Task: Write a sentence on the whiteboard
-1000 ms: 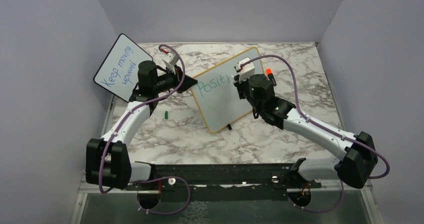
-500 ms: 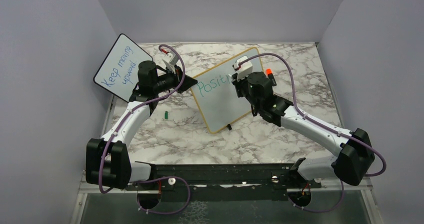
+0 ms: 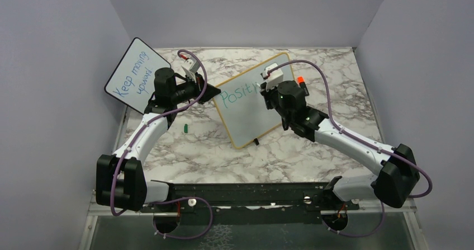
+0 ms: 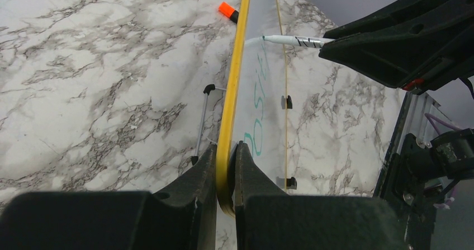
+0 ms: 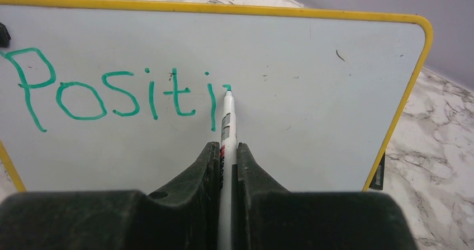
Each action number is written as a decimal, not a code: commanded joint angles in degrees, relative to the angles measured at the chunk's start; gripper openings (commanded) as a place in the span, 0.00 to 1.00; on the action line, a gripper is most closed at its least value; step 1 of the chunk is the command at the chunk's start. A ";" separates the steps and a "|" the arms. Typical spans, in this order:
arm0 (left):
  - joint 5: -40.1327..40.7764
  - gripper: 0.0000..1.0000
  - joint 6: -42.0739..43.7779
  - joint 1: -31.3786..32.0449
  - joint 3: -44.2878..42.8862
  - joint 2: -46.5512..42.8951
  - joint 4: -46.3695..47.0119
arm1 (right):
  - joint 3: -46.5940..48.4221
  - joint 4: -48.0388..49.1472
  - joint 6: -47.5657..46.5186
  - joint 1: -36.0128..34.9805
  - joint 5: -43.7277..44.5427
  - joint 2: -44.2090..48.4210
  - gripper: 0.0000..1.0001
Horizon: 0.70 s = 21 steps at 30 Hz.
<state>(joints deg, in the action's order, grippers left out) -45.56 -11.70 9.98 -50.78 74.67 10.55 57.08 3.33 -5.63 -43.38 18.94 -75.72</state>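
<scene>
marker (image 5: pixel 228 113) being pinched in right gripper (image 5: pixel 227 149), tip being pressed on whiteboard (image 5: pixel 313 104) just past "positi" of green sentence (image 5: pixel 152 102). wrist being shifted slightly along line versus one second ago: next letter being started. whiteboard being held standing mid-table, yellow edge being clamped by left gripper (image 4: pixel 226 152).

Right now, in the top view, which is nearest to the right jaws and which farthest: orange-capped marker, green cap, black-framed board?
1. Orange-capped marker: right, behind the whiteboard.
2. Green cap: left of the whiteboard.
3. Black-framed board: far left, by the wall.
</scene>
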 commanded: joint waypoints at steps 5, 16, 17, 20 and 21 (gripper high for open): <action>2.00 0.00 4.50 0.99 0.95 1.57 -6.28 | -2.87 -3.25 0.62 0.41 0.74 1.94 0.00; 1.96 0.00 4.50 1.01 0.95 1.66 -6.29 | -2.57 -1.94 -0.89 0.57 2.22 1.43 0.00; 1.97 0.00 4.45 1.01 0.95 1.65 -6.28 | -2.37 -1.53 -1.14 0.65 2.24 1.21 0.00; 1.97 0.00 4.57 1.01 0.95 1.68 -6.32 | -1.45 -0.73 -1.69 0.98 2.25 0.47 0.00; 1.97 0.00 4.58 1.01 0.95 1.68 -6.27 | -1.16 -0.45 -1.93 1.07 2.22 0.34 0.00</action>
<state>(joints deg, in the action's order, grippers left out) -45.56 -11.68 9.98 -50.78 74.70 10.55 54.43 1.89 -6.15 -43.27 19.77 -74.26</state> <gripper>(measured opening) 0.123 0.167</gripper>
